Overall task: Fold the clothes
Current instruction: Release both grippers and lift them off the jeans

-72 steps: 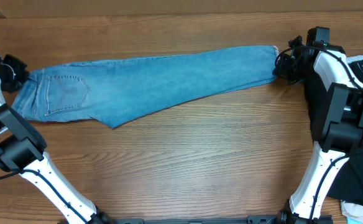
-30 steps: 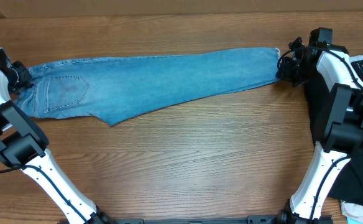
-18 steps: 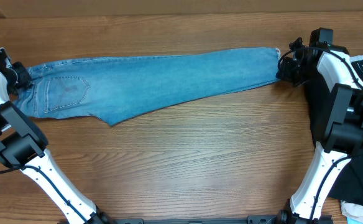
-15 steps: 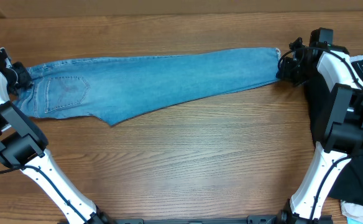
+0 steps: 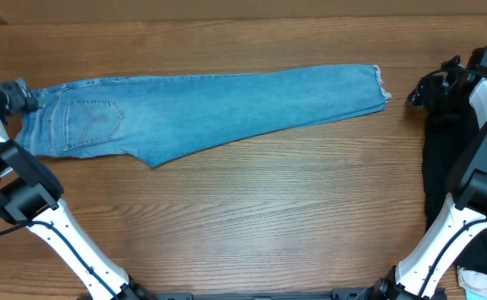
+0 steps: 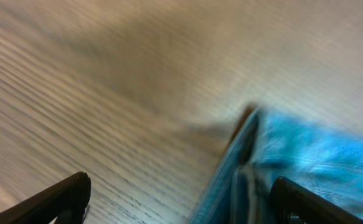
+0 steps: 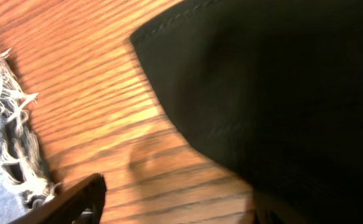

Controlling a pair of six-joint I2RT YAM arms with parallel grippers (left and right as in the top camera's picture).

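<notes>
The light blue jeans [image 5: 202, 112] lie flat and stretched across the far half of the table, folded lengthwise, with the back pocket [image 5: 93, 121] at the left and the frayed hem [image 5: 381, 83] at the right. My left gripper [image 5: 18, 96] stands open just off the waist end. In the left wrist view its gripper [image 6: 181, 205] has its fingers [image 6: 63, 199] wide apart, and the waistband edge [image 6: 250, 162] lies loose in the right half of the gap. My right gripper [image 5: 419, 93] is open, a short way right of the hem and apart from it. In the right wrist view its gripper [image 7: 178, 211] hangs over bare wood, with the hem [image 7: 13, 149] at the left.
A large black garment [image 5: 448, 167] lies along the table's right side, under the right arm, and fills the right wrist view's right half [image 7: 281, 81]. A small white cloth [image 5: 477, 283] shows at the bottom right corner. Bare wood [image 5: 252, 217] lies in front of the jeans.
Both grippers have opened and let go of the jeans. The right gripper has drawn back to the right, off the hem. The left gripper has shifted slightly left of the waistband.
</notes>
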